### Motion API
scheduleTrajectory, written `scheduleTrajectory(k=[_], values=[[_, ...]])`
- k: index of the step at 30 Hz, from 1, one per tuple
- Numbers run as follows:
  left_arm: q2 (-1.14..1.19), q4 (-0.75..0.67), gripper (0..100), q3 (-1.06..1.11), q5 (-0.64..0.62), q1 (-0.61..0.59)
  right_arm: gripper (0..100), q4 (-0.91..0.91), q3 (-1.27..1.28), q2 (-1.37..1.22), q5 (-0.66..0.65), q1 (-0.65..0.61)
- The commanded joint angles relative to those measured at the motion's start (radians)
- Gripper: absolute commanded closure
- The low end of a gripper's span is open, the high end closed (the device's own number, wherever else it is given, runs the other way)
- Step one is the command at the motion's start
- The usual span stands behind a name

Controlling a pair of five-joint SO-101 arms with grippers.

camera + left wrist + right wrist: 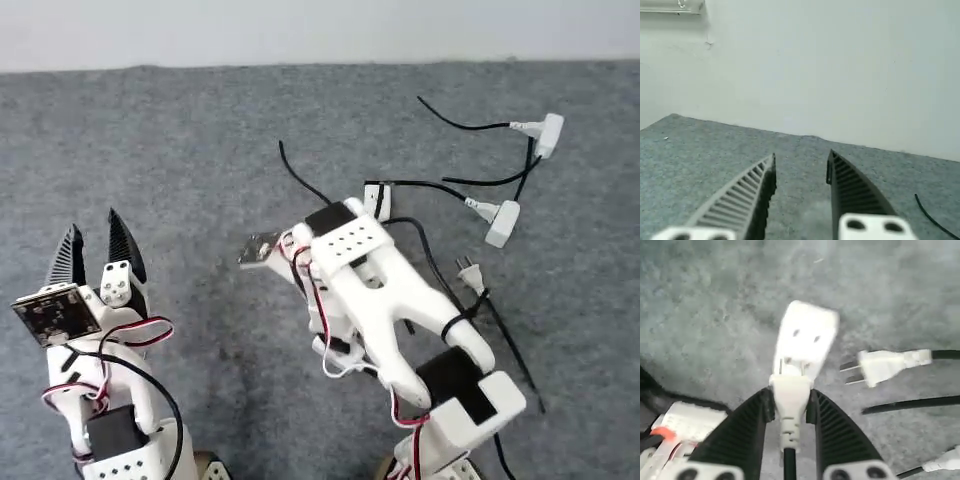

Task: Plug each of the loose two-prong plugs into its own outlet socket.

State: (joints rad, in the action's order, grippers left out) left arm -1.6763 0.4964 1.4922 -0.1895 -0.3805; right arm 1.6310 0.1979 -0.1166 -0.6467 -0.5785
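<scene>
My right gripper (pixel 790 395) is shut on a white two-prong plug (pixel 789 392). Its prongs rest against the face of a white outlet socket (pixel 807 335) lying on the grey carpet, just below the two slots. In the high view this outlet (pixel 377 200) lies under the right arm's wrist, which hides the gripper. A second loose white plug (pixel 882 365) lies beside the outlet with its prongs bare. My left gripper (pixel 93 222) hovers open at the near left with nothing between its fingers (pixel 752 195).
Two more white outlets (pixel 503 222) (pixel 548 133) lie at the far right, each with a corded white plug at its end. A loose plug (pixel 470 270) and black cords (pixel 430 185) lie beside the right arm. A white wall (pixel 840 65) borders the carpet.
</scene>
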Motion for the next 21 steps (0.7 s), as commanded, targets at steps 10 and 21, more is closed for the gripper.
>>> scheduleTrajectory(k=[10,21], values=[[0.003,-0.028,84,-0.039,-0.008,0.011,98.9,0.047,-0.074,0.004,-0.011,0.025],[0.003,-0.028,84,-0.039,-0.008,0.011,98.9,0.082,-0.074,0.002,-0.009,0.027]])
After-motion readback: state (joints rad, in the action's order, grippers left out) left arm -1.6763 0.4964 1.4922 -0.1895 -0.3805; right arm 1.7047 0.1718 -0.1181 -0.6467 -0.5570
